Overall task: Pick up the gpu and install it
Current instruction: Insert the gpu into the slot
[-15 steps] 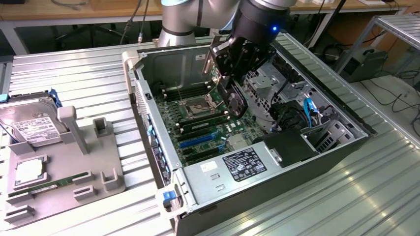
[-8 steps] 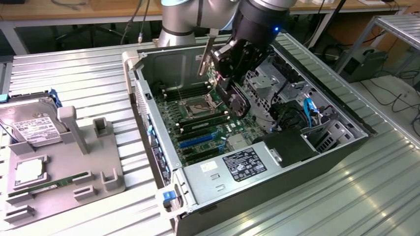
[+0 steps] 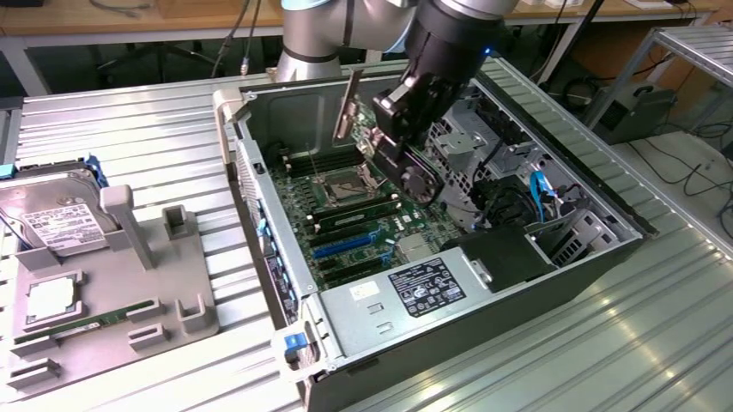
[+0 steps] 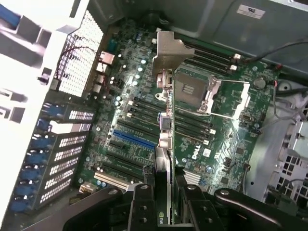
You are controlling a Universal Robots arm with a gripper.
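The gripper [image 4: 164, 208] is clamped on the gpu [image 4: 162, 163], holding it edge-on above the motherboard [image 4: 226, 144] inside the open computer case [image 3: 378, 330], with its silver bracket [image 4: 171, 53] at the far end. If the card comes down tilted or off the line of the blue slot [image 4: 134, 138], its edge connector could jam on neighbouring parts. The bracket could also snag the case's rear wall and twist the card in the grip.

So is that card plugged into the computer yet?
Not yet. The gpu is held edge-on in the gripper, above the motherboard, and the blue slot below it is empty.
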